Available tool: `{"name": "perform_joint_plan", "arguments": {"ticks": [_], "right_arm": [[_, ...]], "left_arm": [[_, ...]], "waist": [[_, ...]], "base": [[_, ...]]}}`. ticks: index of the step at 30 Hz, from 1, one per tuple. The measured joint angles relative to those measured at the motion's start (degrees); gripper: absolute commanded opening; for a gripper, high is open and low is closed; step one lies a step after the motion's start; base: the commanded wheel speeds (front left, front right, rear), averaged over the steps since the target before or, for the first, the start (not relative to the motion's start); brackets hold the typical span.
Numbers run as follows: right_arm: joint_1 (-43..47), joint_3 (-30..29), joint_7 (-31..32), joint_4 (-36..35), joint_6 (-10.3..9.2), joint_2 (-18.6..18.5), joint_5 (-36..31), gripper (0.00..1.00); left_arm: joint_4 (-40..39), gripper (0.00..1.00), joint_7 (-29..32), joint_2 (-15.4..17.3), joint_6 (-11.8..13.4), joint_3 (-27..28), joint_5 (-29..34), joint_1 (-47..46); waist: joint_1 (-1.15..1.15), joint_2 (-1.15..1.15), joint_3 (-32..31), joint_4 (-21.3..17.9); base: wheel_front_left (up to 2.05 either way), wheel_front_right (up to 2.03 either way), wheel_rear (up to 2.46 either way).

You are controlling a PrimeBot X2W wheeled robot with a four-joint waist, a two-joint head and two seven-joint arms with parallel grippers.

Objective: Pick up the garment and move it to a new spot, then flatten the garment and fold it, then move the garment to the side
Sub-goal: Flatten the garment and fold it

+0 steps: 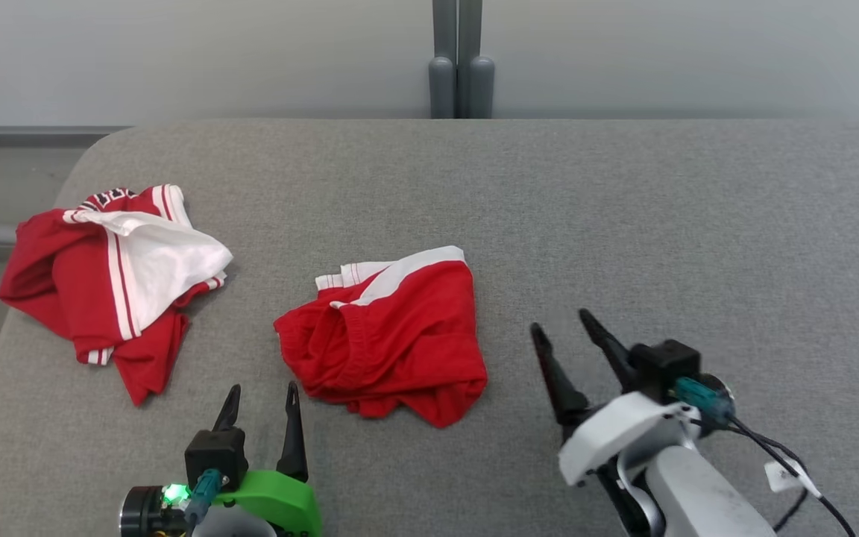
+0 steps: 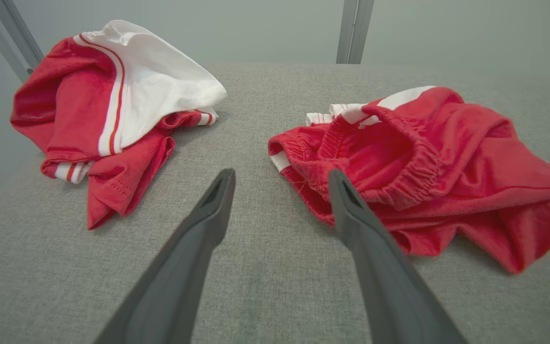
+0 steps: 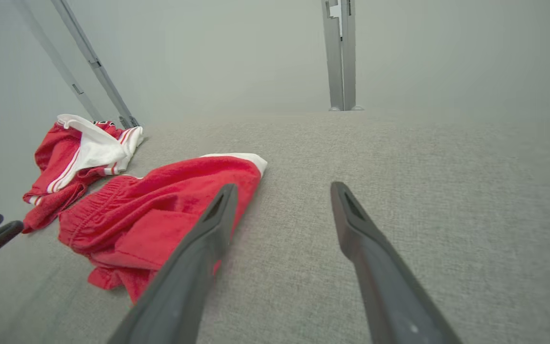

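Flanking shorts (image 1: 392, 335), left fingers (image 1: 294, 436) and right fingers (image 1: 555, 375) spread, apparently hovering.

Garments on the table (image 1: 623, 224): two, namely one pair of red shorts (image 1: 388, 335) and one red-and-white jersey (image 1: 109, 283). Tools: two, one left tool (image 1: 263, 388) and one right tool (image 1: 560, 321), each with two dark fingers (image 1: 295, 429). Behind the table stand two grey posts (image 1: 461, 67), side by side.

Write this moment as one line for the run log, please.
left gripper: jaws open, empty | right gripper: jaws open, empty | red shorts: crumpled, centre, untouched | red-and-white garment: crumpled, left side
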Motion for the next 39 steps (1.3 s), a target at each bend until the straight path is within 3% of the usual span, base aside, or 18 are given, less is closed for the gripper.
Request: {"name": "perform_joint_plan", "arguments": {"ticks": [8, 17, 24, 33, 35, 36, 37, 39], "right_arm": [[-12.9, 15.5, 1.5, 8.2, 0.00, -0.4, -0.8, 1.00], [-24.4, 29.8, 6.7, 13.7, 0.02, -4.3, 8.6, 1.00], [-31.7, 38.0, 12.3, 16.1, 0.02, -7.0, 17.4, 1.00], [-36.2, 45.3, 16.2, 19.1, 0.02, -6.9, 23.8, 1.00], [-36.5, 46.4, 16.5, 19.8, 0.01, -6.9, 24.4, 0.49], [-36.7, 46.8, 16.5, 20.1, 0.02, -6.9, 24.8, 0.12], [-36.9, 47.2, 16.5, 20.4, 0.02, -6.9, 24.9, 0.00], [-37.5, 47.6, 16.2, 21.5, 0.01, -7.0, 25.2, 0.00]], "left_arm": [[0.5, 1.00, 0.0, 0.0, 0.3, -2.7, -2.1, -0.9], [0.4, 1.00, 0.0, 0.0, 1.2, -4.8, -4.3, -2.0], [0.5, 1.00, 0.0, 0.0, 1.7, -6.7, -6.4, -3.1], [0.2, 1.00, 0.0, 0.0, 2.3, -7.6, -7.1, -3.5], [0.1, 1.00, 0.0, 0.0, 2.4, -7.7, -7.2, -3.7], [0.0, 1.00, 0.0, 0.0, 2.5, -7.6, -7.2, -3.9], [-0.1, 1.00, 0.0, 0.0, 2.5, -7.6, -7.2, -4.0], [-0.2, 1.00, 0.0, 0.0, 2.7, -7.6, -7.2, -4.0]], "waist": [[0.00, 0.00, 1.6, 4.3], [0.00, 0.00, 3.8, 9.9], [0.00, 0.00, 6.3, 13.3], [0.00, 0.00, 8.1, 15.7], [0.00, 0.00, 8.3, 16.0], [0.00, 0.00, 8.4, 16.0], [0.00, 0.00, 8.5, 16.1], [0.00, 0.00, 8.8, 16.2]], "base": [[0.00, 0.00, 0.00], [0.00, 0.00, 0.00], [0.00, 0.00, 0.00], [0.00, 0.00, 0.00], [0.00, 0.00, 0.00], [0.00, 0.00, 0.00], [0.00, 0.00, 0.00], [0.00, 0.00, 0.00]]}}
